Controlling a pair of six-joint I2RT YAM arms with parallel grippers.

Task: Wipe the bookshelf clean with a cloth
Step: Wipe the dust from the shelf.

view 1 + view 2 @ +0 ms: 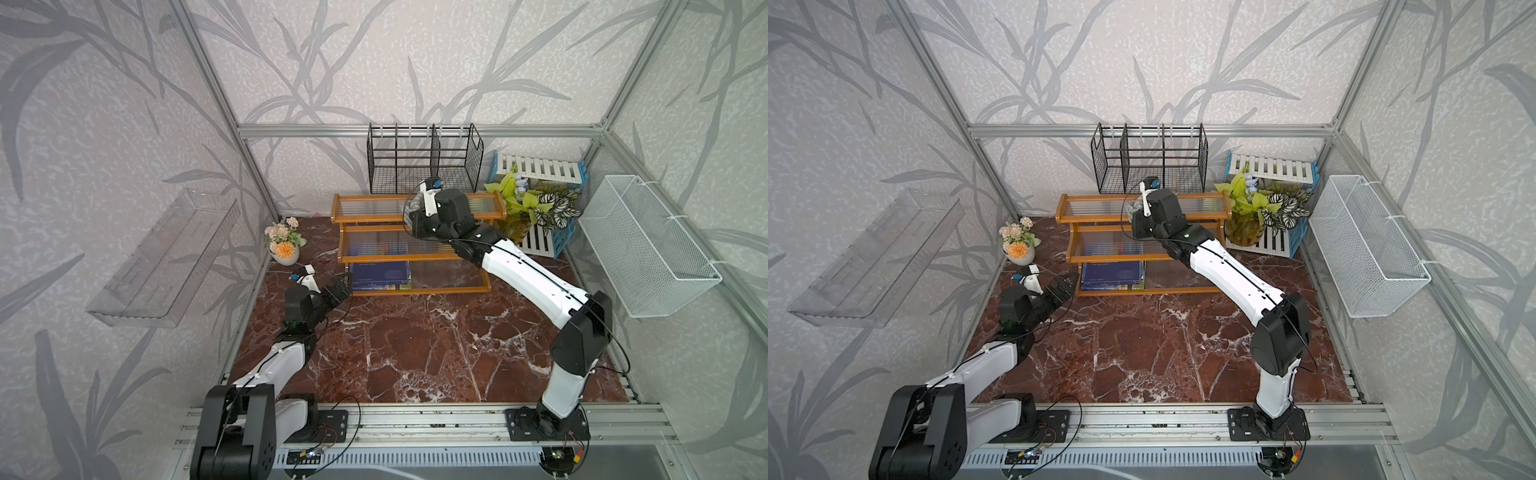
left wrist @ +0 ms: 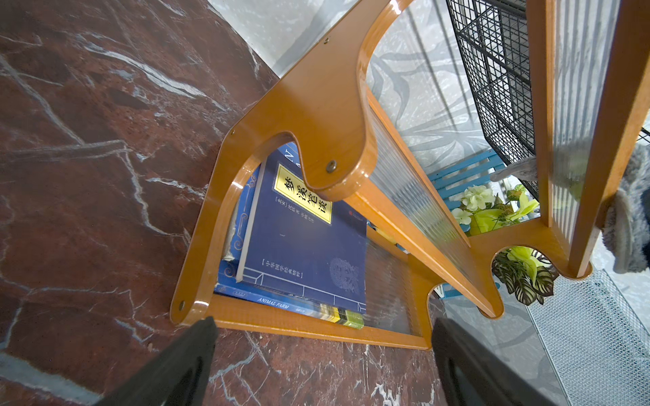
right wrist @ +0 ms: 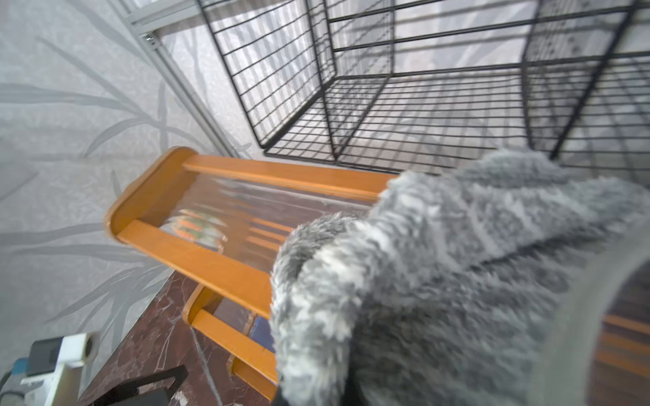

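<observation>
1. Orange-brown wood frames the bookshelf (image 1: 386, 245), which stands at the middle of the desk's (image 1: 415, 345) back edge, its three stepped tiers boarded in clear ribbed plastic.
2. The cloth (image 1: 411, 204), grey and fluffy with paler stripes, is up at the top tier, at about that tier's middle. The left wrist view shows part of it by the tier's front rail.
3. The right gripper (image 1: 412, 214) is clamped tight on the cloth (the fabric hides its fingertips in every view), with the arm reaching in from the desk's front right.
4. The left gripper (image 2: 322, 334) sits low near the desk's left edge, just beside the bookshelf's bottom left end but not touching it. Its jaws are spread wide with nothing between them.
5. A stack of blue books (image 1: 380, 274) lies on the bottom tier, at its left end.
6. A black wire rack (image 1: 424, 158) hangs on the wall behind the top tier.
</observation>
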